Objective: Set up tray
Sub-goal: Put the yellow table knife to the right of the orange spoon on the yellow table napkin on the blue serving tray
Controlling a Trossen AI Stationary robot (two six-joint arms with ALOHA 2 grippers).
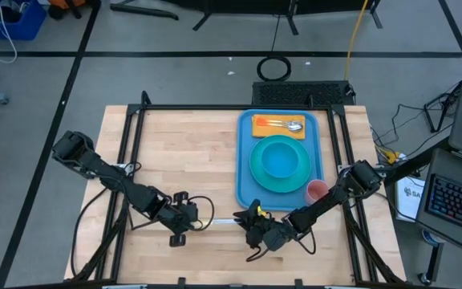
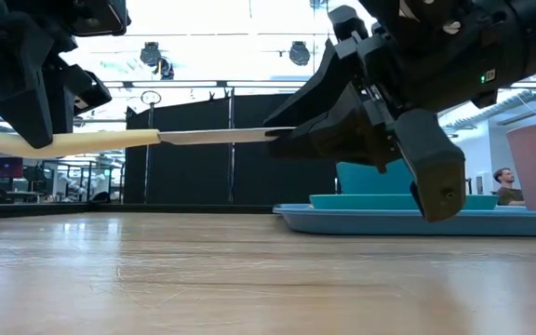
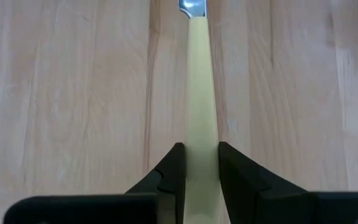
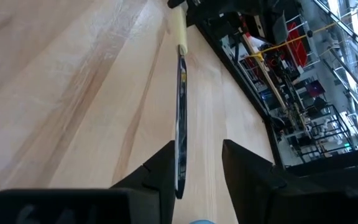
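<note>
Wooden table point(image 1: 191, 168) carries all items. Tray point(image 1: 245, 160), blue w/ raised rim, lies flat on the table's right half, toward the far edge, long side running front to back. Inside it: round turquoise plate point(image 1: 280, 163) at centre, and behind that a yellow-orange napkin point(image 1: 273, 127) w/ a spoon point(image 1: 293, 125) lying on top. Pink cup point(image 1: 317, 191) stands at the tray's near right corner; cannot tell if it sits inside the rim or just off it. Both arms are low over the near part of the table, in front of the tray, facing each other. Left gripper point(image 3: 201, 163) is closed on the pale yellow handle of a knife point(image 2: 138, 139), fingers pressed to both sides of the handle. Knife is held level, clear above the tabletop, blade pointing toward the right arm. Right gripper point(image 4: 197, 158) sits at the blade end, near the tray's near left corner; blade lies between its fingers, against one finger, w/ a gap to the other, so jaws are narrow but not fully clamped. In the low view a person point(image 2: 503, 184) shows far off in the room behind.
</note>
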